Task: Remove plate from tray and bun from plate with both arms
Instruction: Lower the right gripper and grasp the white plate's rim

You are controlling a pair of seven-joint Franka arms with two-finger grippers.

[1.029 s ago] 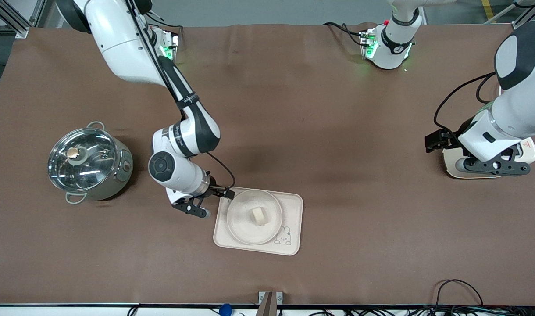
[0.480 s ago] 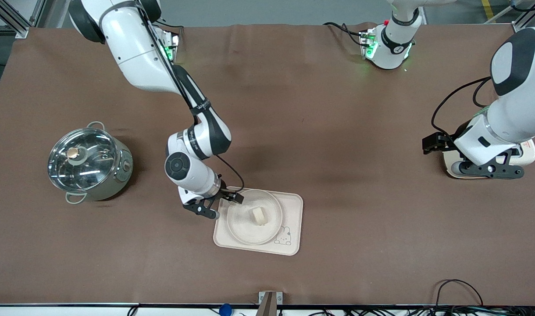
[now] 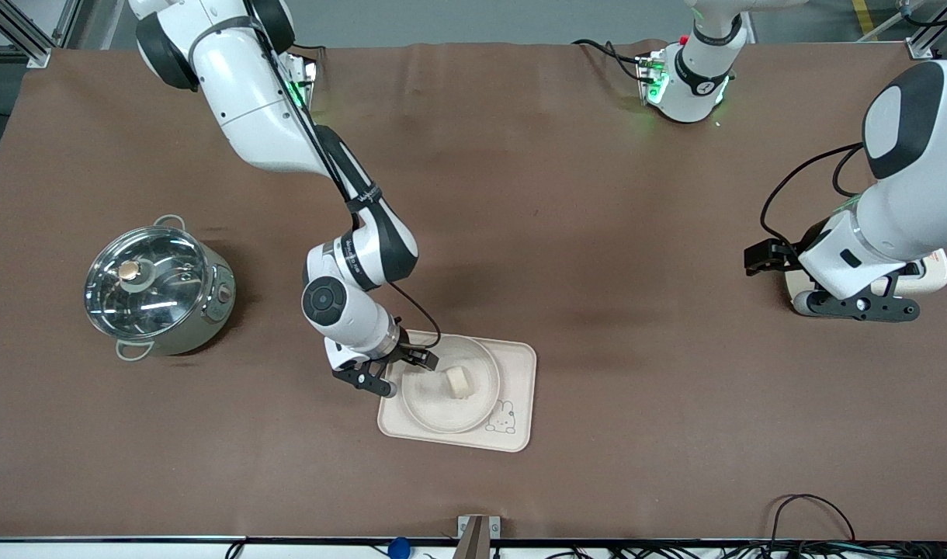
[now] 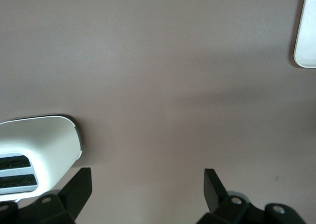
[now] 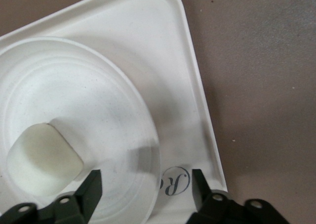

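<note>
At the right arm's end of the table stood a steel pot (image 3: pixel 157 289) with a glass lid, well apart from the right gripper (image 3: pixel 400 373).

That gripper hung low over the edge of the plate (image 3: pixel 450 383) that faces the pot, where the plate's rim meets the border of the cream tray (image 3: pixel 520 365). Its fingers (image 5: pixel 89 192) were spread apart with nothing between them. In the right wrist view the plate's rim (image 5: pixel 148 150) passed under the gap between the two fingers, and the tray (image 5: pixel 163 51) lay beneath with a printed mark near its corner.

The plate sat on the tray, covering most of it and leaving bare the corner with the rabbit drawing (image 3: pixel 503 418). The bun (image 3: pixel 458 381) lay on the plate near its middle, just beside the right gripper and toward the left arm's end from it, not touched by it. In the right wrist view the bun (image 5: pixel 44 157) lay close to one finger.

Well away, at the left arm's end of the table, the left gripper (image 3: pixel 862 304) waited high over a small cream board-like object (image 3: pixel 930 276) near the table's edge. Its fingers (image 4: pixel 79 189) stood wide apart and empty, with bare brown table (image 4: pixel 158 75) between them and a white rounded object (image 4: pixel 44 142) beside one finger.
</note>
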